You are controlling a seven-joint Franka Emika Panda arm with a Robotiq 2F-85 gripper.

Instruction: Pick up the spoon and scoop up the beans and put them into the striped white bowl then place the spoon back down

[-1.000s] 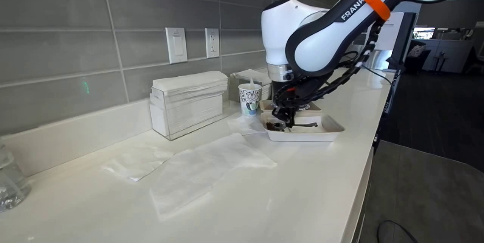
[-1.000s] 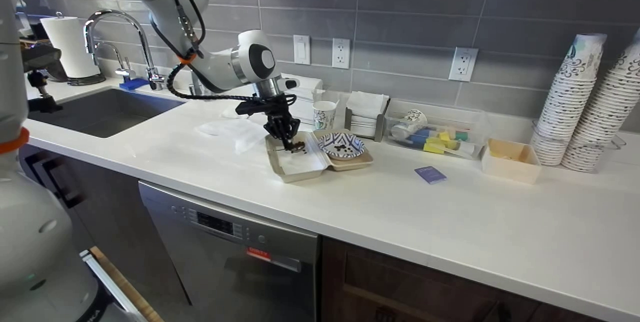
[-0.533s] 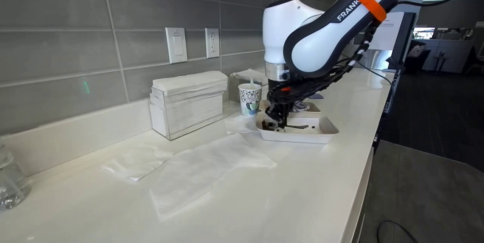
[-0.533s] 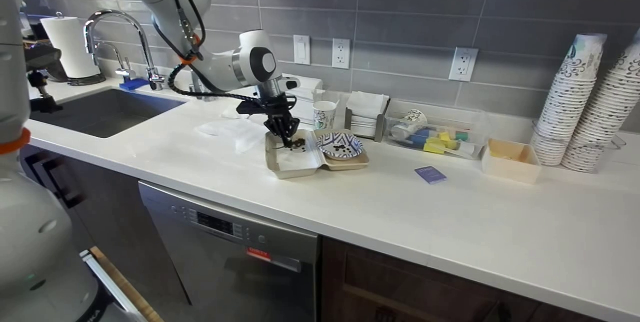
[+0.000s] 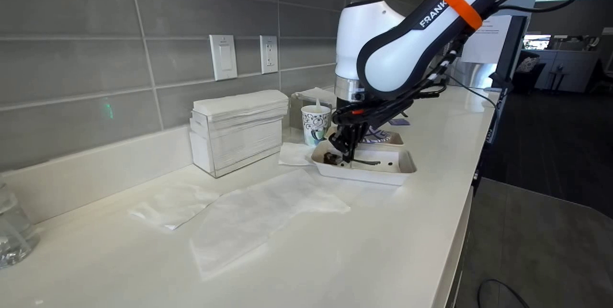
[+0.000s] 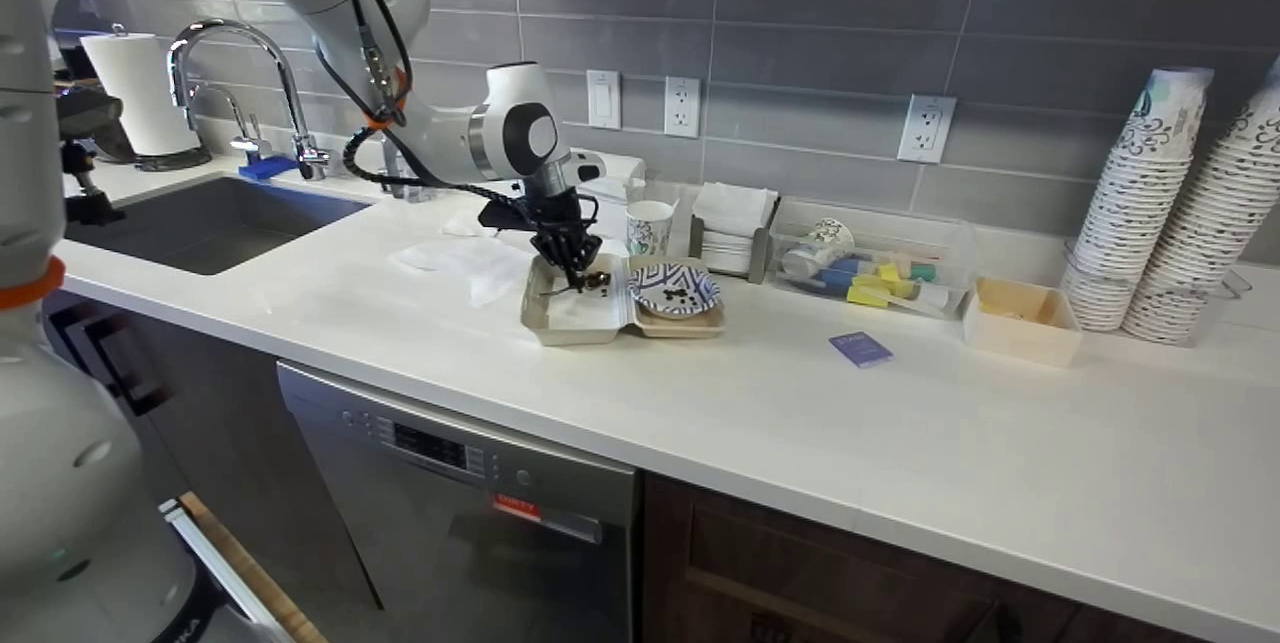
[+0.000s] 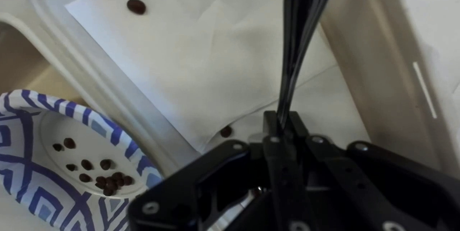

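"In an exterior view, is your claw (image 5: 348,158) pinching the spoon (image 5: 368,162)?"

"Yes, inside the box (image 5: 359,175). In an exterior view, the striped bowl (image 6: 668,277) is sitting in its right half."

"Wrist view?"

"Beans (image 7: 136,6) are lying loose; you're likely scooping, so be sliding low, level."

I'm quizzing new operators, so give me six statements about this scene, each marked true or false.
1. The gripper holds the spoon by its handle. True.
2. The striped white bowl sits in one half of the container. True.
3. Nothing lies in the striped white bowl. False: dark beans lie in it.
4. The container is shut. False: it stands open.
5. A flat purple item lies on the counter. True.
6. Every bean is in the striped white bowl. False: a stray bean lies on the paper in the container.
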